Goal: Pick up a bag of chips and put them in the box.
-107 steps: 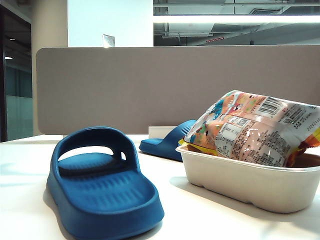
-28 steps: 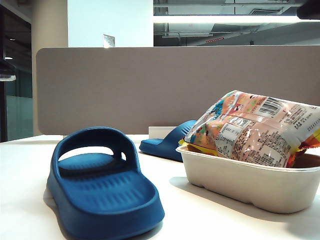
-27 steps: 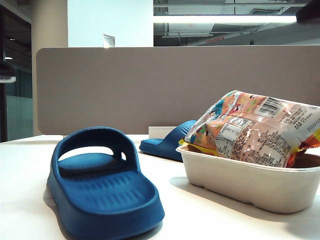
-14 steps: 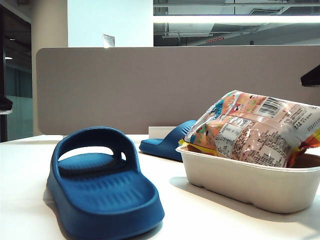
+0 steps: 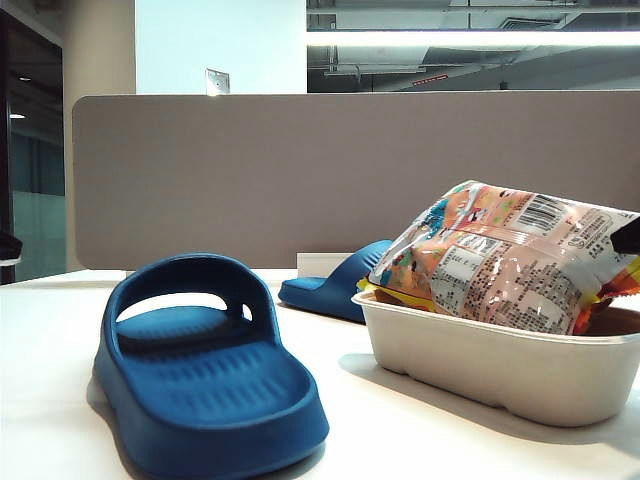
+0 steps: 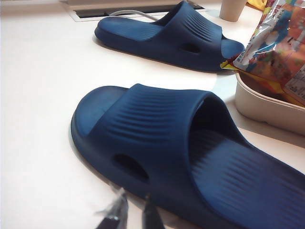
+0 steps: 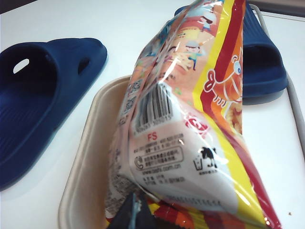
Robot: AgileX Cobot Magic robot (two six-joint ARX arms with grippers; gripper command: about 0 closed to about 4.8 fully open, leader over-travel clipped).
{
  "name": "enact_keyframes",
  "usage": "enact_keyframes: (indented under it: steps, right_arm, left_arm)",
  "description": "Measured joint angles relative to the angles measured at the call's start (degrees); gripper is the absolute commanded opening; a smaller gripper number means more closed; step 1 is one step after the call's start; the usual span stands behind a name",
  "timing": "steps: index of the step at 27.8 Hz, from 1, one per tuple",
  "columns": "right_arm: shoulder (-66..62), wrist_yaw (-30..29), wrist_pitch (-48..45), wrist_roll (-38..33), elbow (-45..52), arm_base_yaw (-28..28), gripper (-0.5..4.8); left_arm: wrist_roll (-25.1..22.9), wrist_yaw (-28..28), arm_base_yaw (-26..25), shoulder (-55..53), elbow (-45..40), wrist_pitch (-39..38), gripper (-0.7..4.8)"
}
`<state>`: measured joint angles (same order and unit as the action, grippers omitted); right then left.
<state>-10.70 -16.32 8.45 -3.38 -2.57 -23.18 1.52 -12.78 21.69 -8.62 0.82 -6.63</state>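
we see a white table [image 5: 420, 440] carrying everything here. a dark blue slipper [image 5: 200, 370] lies on it towards the left of the exterior view, sole down. a second blue slipper [image 5: 335, 285] lies farther back, near the grey partition. the box [image 5: 490, 365] rests flat on the table at the right, just beside the near slipper without touching it. in the left wrist view, a small beige paper cup [image 6: 233, 8] stands upright on the table beyond the far slipper.
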Motion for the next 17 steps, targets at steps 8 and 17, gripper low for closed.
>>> enact_keyframes:
  steps: [8, 17]
  right_arm:
    - [0.0, 0.0, 0.07, 0.0, 1.33, 0.0, -0.01]
    - [0.0, 0.02, 0.0, 0.0, 1.68, 0.0, -0.01]
  left_arm:
    - [0.0, 0.02, 0.0, 0.0, -0.33, -0.59, -0.06]
    - [0.02, 0.02, 0.0, 0.0, -0.33, -0.63, -0.06]
